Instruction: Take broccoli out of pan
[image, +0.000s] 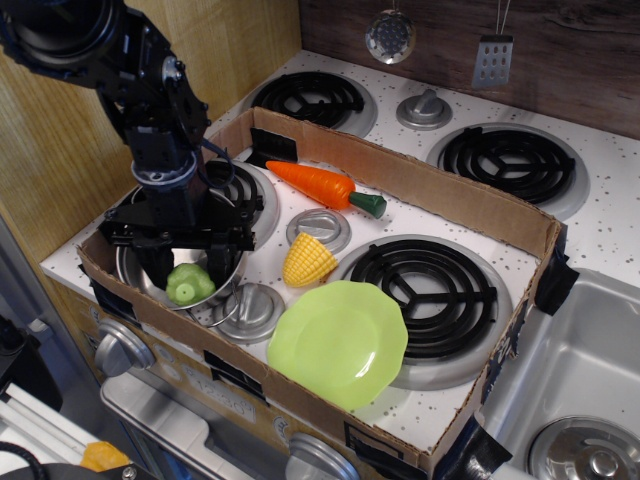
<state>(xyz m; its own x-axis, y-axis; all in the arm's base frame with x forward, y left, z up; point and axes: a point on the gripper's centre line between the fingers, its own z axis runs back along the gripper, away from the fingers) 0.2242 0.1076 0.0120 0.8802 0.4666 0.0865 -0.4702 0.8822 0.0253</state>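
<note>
1. We've got the pan (150, 268) as our landmark, at the front-left corner inside the cardboard box (450, 205).
2. The broccoli (189, 284) sits in the pan, near its front rim.
3. Right of the pan lies the corn (308, 260).
4. Behind the corn, the carrot (322, 186).
5. Front-right of the pan, the plate (337, 341).

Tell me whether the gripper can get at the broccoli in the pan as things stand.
Probably yes. The gripper hangs open right over the broccoli, one finger on each side, already down inside the pan. Nothing lies on top of the broccoli; only the pan's near wall is close, which may crowd one finger.
</note>
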